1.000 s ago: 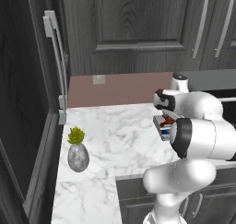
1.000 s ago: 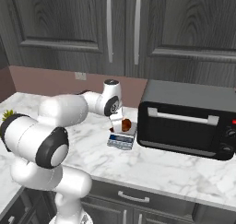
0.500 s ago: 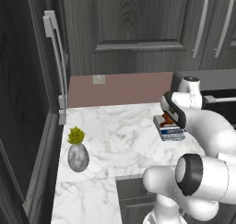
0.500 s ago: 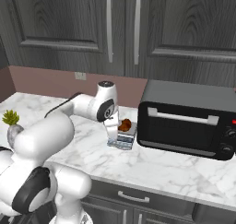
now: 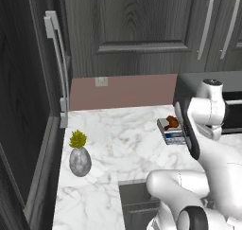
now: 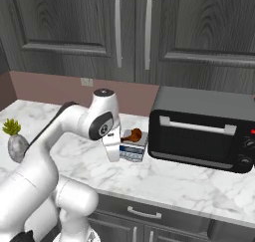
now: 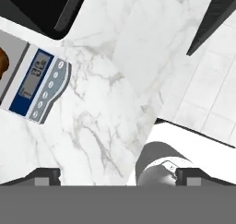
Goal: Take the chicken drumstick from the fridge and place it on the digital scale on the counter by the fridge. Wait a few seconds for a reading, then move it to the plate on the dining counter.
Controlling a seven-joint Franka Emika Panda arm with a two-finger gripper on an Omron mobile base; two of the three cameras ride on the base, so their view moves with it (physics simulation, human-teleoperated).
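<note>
Right base view: chicken drumstick (image 6: 133, 134) lies flat across digital scale (image 6: 133, 150); fingers (image 7: 44, 176) spread wide, empty.

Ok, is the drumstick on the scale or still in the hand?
On the scale. The chicken drumstick lies on the digital scale platform, and the hand has its fingers spread wide over bare counter, holding nothing.

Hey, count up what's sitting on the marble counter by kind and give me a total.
Chicken drumstick: 1
Digital scale: 1
Toaster oven: 1
Potted plant: 1
Total: 4
</note>
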